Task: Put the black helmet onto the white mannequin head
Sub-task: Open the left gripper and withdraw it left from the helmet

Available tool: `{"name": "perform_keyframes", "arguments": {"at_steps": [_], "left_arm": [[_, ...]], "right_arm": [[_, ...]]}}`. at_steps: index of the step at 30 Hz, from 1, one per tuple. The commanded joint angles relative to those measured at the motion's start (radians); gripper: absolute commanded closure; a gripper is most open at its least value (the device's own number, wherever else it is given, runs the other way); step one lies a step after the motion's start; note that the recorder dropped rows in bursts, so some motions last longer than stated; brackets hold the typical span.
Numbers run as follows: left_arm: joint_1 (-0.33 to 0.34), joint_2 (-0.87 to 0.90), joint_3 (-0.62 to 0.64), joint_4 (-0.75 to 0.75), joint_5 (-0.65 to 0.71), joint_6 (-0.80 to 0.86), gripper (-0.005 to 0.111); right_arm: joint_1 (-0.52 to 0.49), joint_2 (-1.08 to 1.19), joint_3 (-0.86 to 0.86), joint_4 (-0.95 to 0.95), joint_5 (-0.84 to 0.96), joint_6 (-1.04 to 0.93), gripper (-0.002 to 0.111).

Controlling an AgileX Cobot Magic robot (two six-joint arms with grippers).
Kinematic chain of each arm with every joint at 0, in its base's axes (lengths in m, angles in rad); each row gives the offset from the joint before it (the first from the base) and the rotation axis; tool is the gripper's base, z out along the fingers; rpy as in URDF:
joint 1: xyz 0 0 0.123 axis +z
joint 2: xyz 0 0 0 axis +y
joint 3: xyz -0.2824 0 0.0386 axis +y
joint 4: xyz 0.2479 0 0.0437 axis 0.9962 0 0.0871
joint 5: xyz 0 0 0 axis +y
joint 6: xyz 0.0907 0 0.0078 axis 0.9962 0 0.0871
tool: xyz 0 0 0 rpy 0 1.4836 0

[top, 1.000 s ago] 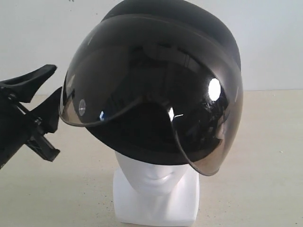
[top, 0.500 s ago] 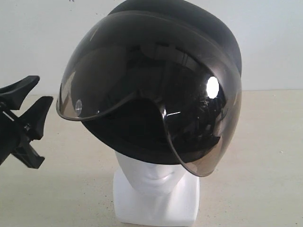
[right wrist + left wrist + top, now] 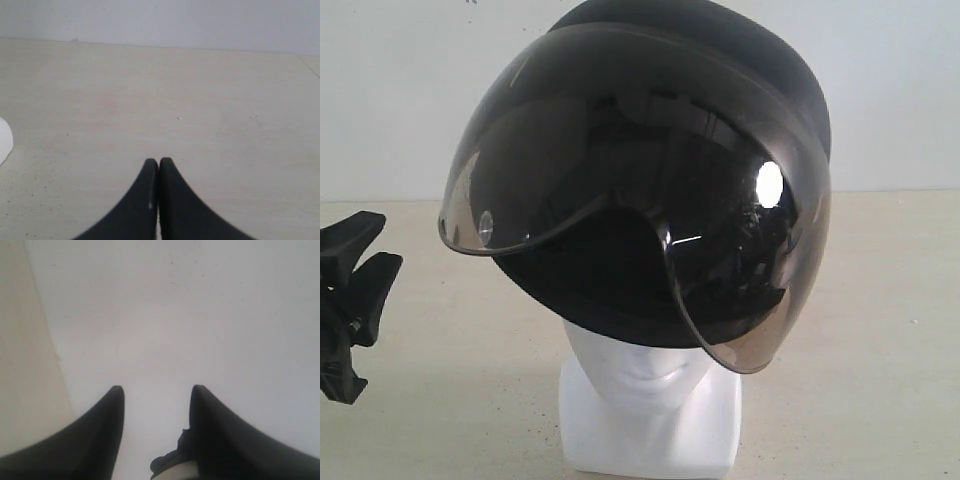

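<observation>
The black helmet sits on the white mannequin head, covering it down to the nose; its smoky visor hangs over the front. Only the mouth, chin and blocky neck base show below the shell. My left gripper stands open at the far left of the exterior view, apart from the helmet, with nothing between its fingers. In the left wrist view the same gripper faces a white wall. My right gripper is shut and empty over the beige tabletop; it is out of the exterior view.
The beige tabletop spreads around the neck base. A white wall runs behind the scene. A small white rounded edge shows at the side of the right wrist view.
My left gripper has drawn away from the helmet, leftward and downward in the exterior view, and stays open. The helmet settled slightly on the head at first and now rests still.
</observation>
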Motion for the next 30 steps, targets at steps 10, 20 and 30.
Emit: {"name": "perform_keyframes", "arguments": {"at_steps": [10, 20, 30], "left_arm": [[0.001, 0.001, 0.006, 0.107, -0.001, 0.150, 0.066], [0.001, -0.024, 0.051, 0.269, -0.001, 0.254, 0.066], [0.001, -0.208, 0.159, 0.281, -0.001, 0.432, 0.067]], "right_arm": [[-0.002, -0.004, 0.000, -0.003, -0.003, -0.003, 0.108], [-0.002, -0.004, 0.000, -0.003, -0.003, -0.003, 0.108], [-0.002, -0.004, 0.000, -0.003, -0.003, -0.003, 0.108]]}}
